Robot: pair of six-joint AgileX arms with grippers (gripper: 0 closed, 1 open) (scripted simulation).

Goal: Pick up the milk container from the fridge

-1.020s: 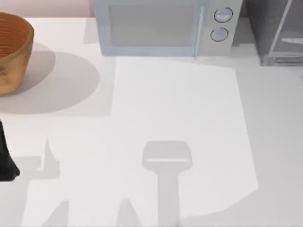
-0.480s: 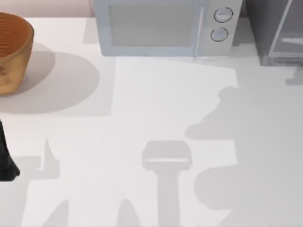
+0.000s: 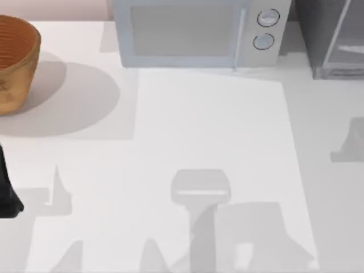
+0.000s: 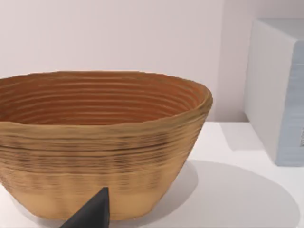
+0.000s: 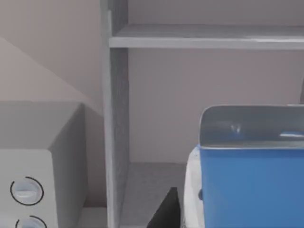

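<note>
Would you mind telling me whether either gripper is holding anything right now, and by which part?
It cannot be told. The milk container sits close before the right wrist camera, in front of the fridge, but no grip is visible. The left arm is parked near the basket.

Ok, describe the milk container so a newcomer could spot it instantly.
Find the dark grey fridge at the table's far right, beside the microwave. In the right wrist view, the milk container sits before its open shelves: the one bright blue and white thing among greys.

You are looking at a simulated kitchen: a white counter [image 3: 216,125] holds a pale blue-grey microwave [image 3: 196,31], a dark grey fridge [image 3: 333,37] and a woven basket [image 3: 17,60].
</note>
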